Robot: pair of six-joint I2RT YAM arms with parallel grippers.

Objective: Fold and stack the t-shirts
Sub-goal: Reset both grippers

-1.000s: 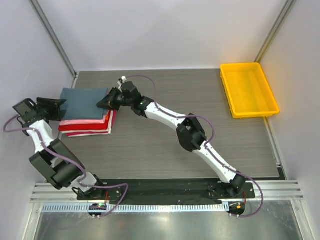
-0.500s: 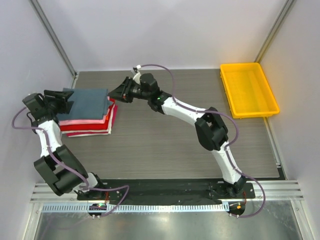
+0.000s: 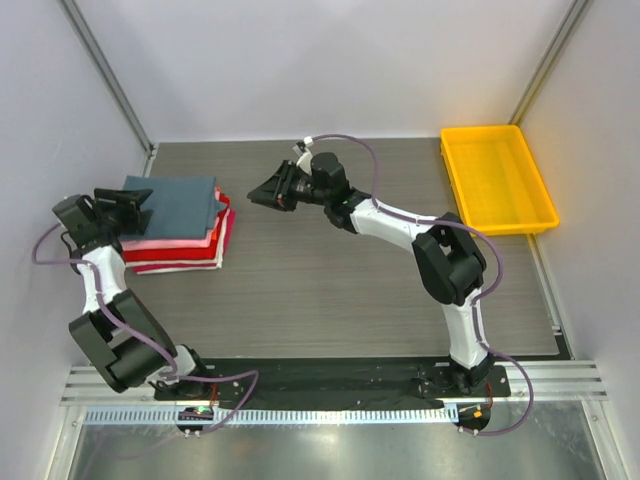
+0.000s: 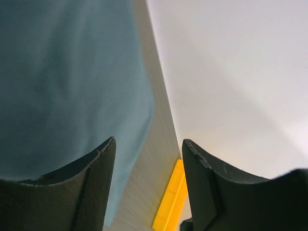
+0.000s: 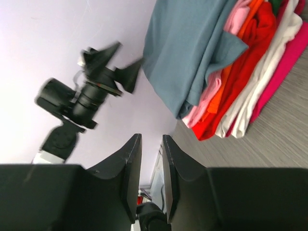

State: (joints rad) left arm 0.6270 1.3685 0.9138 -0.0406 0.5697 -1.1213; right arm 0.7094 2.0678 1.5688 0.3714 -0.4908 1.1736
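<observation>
The folded t-shirts lie in one stack (image 3: 178, 240) at the table's left. The slate blue-grey one (image 3: 178, 198) is on top, with pink, red and white layers under it. My left gripper (image 3: 133, 200) is open at the stack's left edge. In the left wrist view (image 4: 148, 141) the blue-grey shirt (image 4: 67, 82) lies beside its left finger and nothing is between the jaws. My right gripper (image 3: 263, 190) hovers right of the stack, apart from it. Its jaws (image 5: 151, 136) stand narrowly apart and empty, and its view shows the stack (image 5: 245, 72) and the left gripper (image 5: 126, 57).
A yellow plastic tray (image 3: 452, 190) stands at the back right, also seen in the left wrist view (image 4: 171, 202). Grey walls close in the table at the back and on both sides. Wood-grain tabletop (image 3: 330, 280) lies between the stack and the tray.
My right gripper has drawn back to the right, off the stack's right edge. My left gripper has moved in to the stack's left edge.
</observation>
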